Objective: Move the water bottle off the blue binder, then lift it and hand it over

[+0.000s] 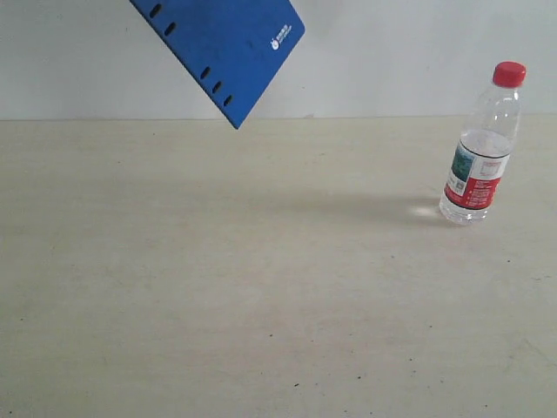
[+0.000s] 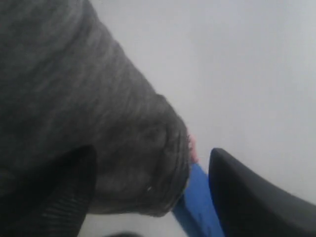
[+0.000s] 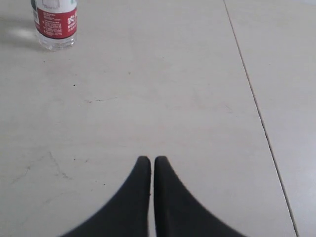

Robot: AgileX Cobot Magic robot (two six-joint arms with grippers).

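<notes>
Two claws: R claw [image 3: 152, 159] closed, empty, water bottle [image 3: 55, 24] well apart; L claw [image 2: 152, 150] splayed by blue binder [image 2: 197, 202].

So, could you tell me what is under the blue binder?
Only bare table; the blue binder hangs tilted in the air, the water bottle standing apart. What holds the binder is cropped out.

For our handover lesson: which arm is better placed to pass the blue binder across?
Left. The left claw is at the raised blue binder and a grey sleeve; the right claw sits shut over the table.
</notes>
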